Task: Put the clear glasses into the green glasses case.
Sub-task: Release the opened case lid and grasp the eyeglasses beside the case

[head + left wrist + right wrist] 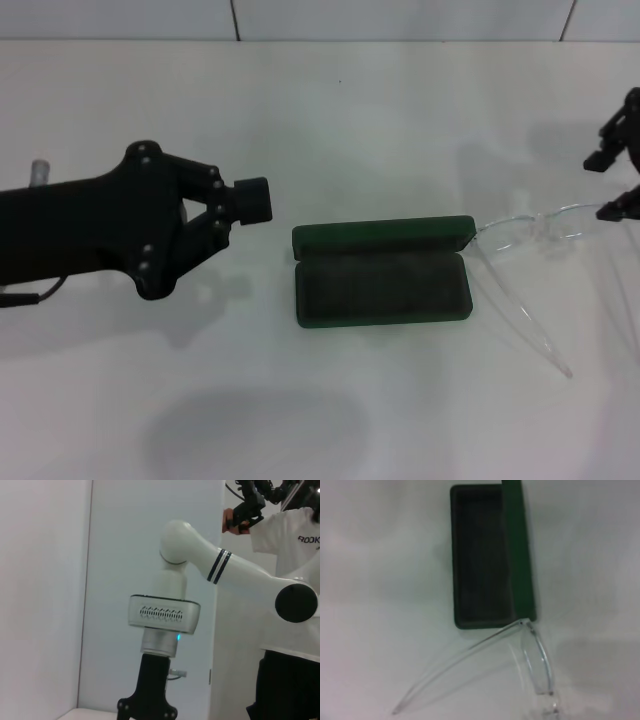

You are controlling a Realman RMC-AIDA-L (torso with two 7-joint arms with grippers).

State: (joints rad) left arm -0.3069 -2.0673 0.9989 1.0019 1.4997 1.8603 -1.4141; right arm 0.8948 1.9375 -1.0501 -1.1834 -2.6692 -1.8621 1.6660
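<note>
Broadly, a white table [330, 120] fills the head view, and the left arm is laid across the left half of the frame, well apart from the task items. The left gripper [250, 200] is seen pointing right toward the case, fingers drawn together at the tip; nothing is held. It is taken to be idle.

Centre frame, the green glasses case [382, 272] is lying open, lid [382, 236] stood up along the far side, lined tray empty. Its long axis runs left-right in the head view.

Just right of the case, the clear glasses [535, 232] are placed, front piece running left-right from near the case's upper right corner toward the right frame edge; one clear arm [520, 310] is splayed down toward lower right. In the right wrist view the frame's end [522, 624] is seen at the case corner; touching or just beside cannot be told.

At the right edge, the right gripper [618, 175] is partly cut off, dark fingers spread apart well above the glasses, not touching them.

Judgement: the right arm is far nearer. The glasses lie left of that gripper, roughly parallel to the case, so a short carry leftward into the tray is called for once the frame is clamped. The splayed arms may catch on the case rim.
</note>
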